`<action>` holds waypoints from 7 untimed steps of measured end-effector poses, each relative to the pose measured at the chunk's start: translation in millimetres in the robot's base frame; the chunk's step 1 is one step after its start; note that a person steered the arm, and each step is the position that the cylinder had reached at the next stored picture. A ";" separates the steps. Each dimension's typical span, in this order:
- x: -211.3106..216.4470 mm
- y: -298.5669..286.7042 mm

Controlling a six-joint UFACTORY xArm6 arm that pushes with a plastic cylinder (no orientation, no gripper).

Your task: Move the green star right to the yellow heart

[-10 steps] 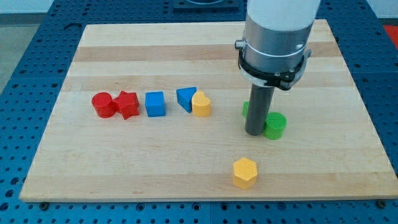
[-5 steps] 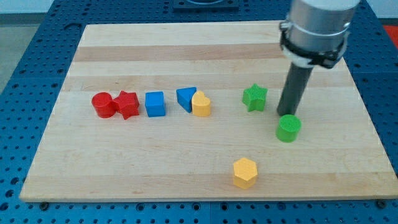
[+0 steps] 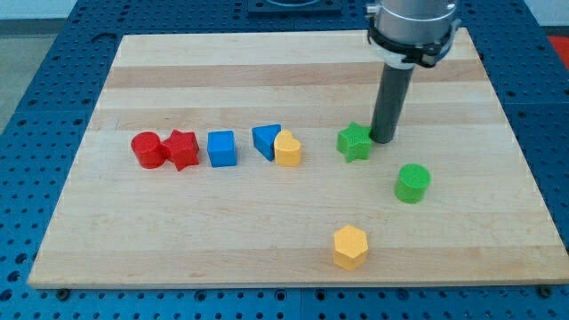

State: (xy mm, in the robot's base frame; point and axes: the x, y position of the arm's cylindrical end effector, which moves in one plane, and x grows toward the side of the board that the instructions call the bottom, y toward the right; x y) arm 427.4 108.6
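Leftmost on the pale wooden board [image 3: 107, 240] sit a red plastic cylinder [image 3: 145, 149] and a red plastic star [image 3: 182, 148], touching, then a blue plastic cube [image 3: 221, 148] just beside them. Next comes a blue plastic triangle [image 3: 265, 140] pressed against the yellow plastic heart [image 3: 287, 149]. Near the heart, on the view's right, lies the green plastic star [image 3: 355, 141], with bare wood between them. My tip [image 3: 383, 140] stands against the star's right side; being a plain rod, it has no fingers to spread or pinch. Further right and lower sit a green plastic cylinder [image 3: 412, 182] and, toward the view's bottom, a yellow plastic hexagon [image 3: 350, 246]. The star looks light, rigid and slippery on wood, and its points could make it spin, so pushing squarely through its middle seems safest.
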 end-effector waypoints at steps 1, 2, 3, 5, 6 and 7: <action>0.0 -7.0; 5.0 12.2; 24.9 12.1; 28.5 -46.7; 28.5 -49.4; 36.9 -33.4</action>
